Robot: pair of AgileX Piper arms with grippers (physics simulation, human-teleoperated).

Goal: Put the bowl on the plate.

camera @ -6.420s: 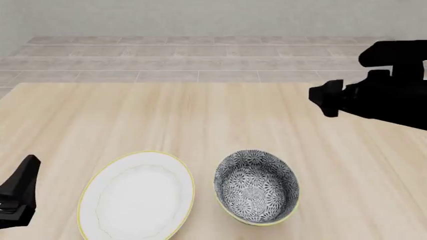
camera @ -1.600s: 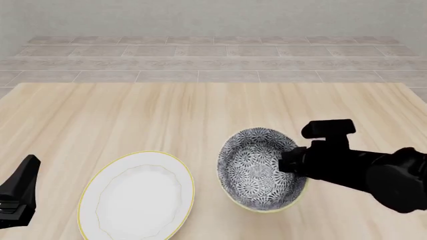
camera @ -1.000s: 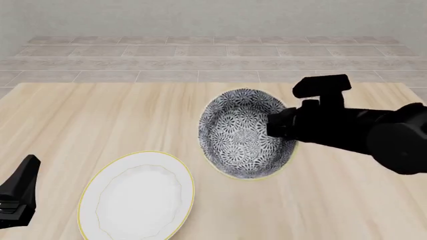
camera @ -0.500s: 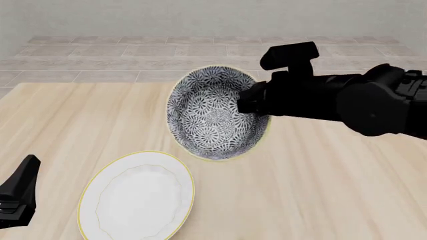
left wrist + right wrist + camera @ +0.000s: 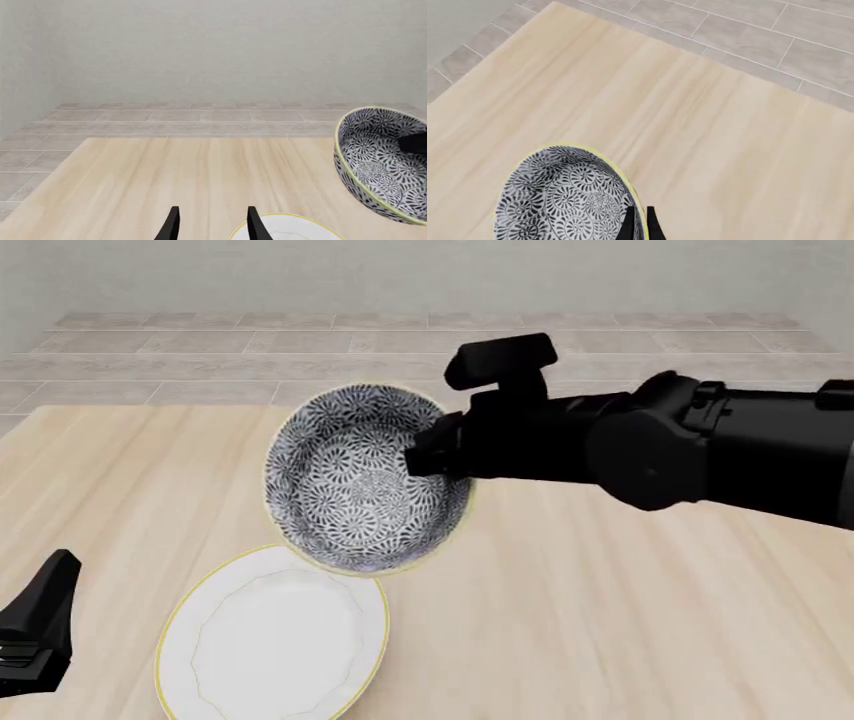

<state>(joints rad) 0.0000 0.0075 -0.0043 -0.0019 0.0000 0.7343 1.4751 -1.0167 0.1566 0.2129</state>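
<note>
The bowl (image 5: 350, 478), grey-and-white floral with a thin yellow rim, hangs tilted in the air above the table, its lower edge over the far edge of the plate (image 5: 274, 635). My right gripper (image 5: 424, 452) is shut on the bowl's right rim; in the right wrist view its fingertips (image 5: 639, 225) pinch the rim of the bowl (image 5: 564, 200). The white plate lies flat near the front left. My left gripper (image 5: 211, 226) is open and empty, low at the front left, beside the plate (image 5: 287, 231). The bowl (image 5: 377, 167) also shows in the left wrist view.
The wooden table (image 5: 641, 620) stretches out around the plate. A tiled floor (image 5: 267, 360) and a pale wall lie beyond its far edge. The right arm (image 5: 694, 450) reaches across from the right side above the table.
The right gripper has lifted the bowl off the table and carried it up and left, from beside the plate to above the plate's far edge. The left arm has not moved.
</note>
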